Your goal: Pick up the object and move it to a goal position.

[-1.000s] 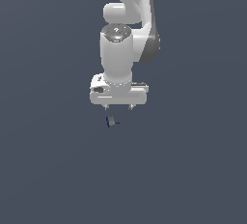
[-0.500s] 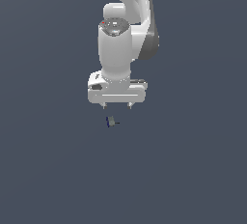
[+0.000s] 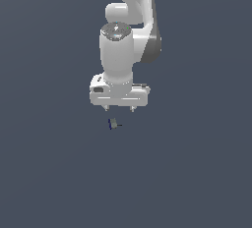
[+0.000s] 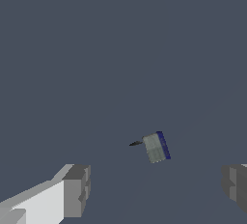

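The object is a tiny greyish block with a dark blue edge (image 3: pixel 113 123), lying on the dark floor just below the white arm's hand in the exterior view. It also shows in the wrist view (image 4: pixel 156 147), between and beyond the two fingertips. My gripper (image 3: pixel 118 108) hangs above the block, apart from it, pointing down. It is open and empty: the two grey fingertips (image 4: pixel 76 190) stand wide apart in the wrist view, with the block nearer the middle of the gap.
A small dark sliver (image 4: pixel 135 144) lies right beside the block. The flat dark grey floor (image 3: pixel 54 173) spreads on all sides with nothing else on it.
The arm has tilted slightly and the hand has shifted a little; the block has not moved.
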Controlling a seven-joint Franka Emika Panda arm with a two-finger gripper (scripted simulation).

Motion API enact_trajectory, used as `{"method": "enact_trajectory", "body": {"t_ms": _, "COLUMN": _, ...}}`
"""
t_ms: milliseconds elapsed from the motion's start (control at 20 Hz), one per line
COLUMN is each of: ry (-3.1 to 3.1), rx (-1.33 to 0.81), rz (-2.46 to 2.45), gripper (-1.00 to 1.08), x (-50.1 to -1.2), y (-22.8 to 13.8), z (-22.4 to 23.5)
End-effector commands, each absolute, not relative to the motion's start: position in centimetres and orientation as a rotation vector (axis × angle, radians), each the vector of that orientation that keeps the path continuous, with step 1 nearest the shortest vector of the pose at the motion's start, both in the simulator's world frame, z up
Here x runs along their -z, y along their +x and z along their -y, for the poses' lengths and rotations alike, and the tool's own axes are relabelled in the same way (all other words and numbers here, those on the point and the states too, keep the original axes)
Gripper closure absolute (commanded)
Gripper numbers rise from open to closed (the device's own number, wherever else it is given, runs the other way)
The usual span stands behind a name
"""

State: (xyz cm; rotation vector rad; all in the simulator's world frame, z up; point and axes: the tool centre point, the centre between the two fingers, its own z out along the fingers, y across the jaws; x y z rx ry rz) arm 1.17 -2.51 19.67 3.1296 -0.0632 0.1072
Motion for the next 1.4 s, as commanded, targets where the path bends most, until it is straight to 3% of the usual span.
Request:
{"method": "enact_trajectory", "body": {"t_ms": 0, "ry": 3.132, "rx": -0.103, "rz": 0.124, "gripper": -0.92, "x": -19.2, "y": 1.1, "z": 2.6}}
{"method": "enact_trajectory", "body": {"t_ms": 1350, "ry": 2.878, "rx": -0.022, "rz": 1.309, "gripper": -0.92, "x": -10.8, "y": -1.0, "z": 4.0}}
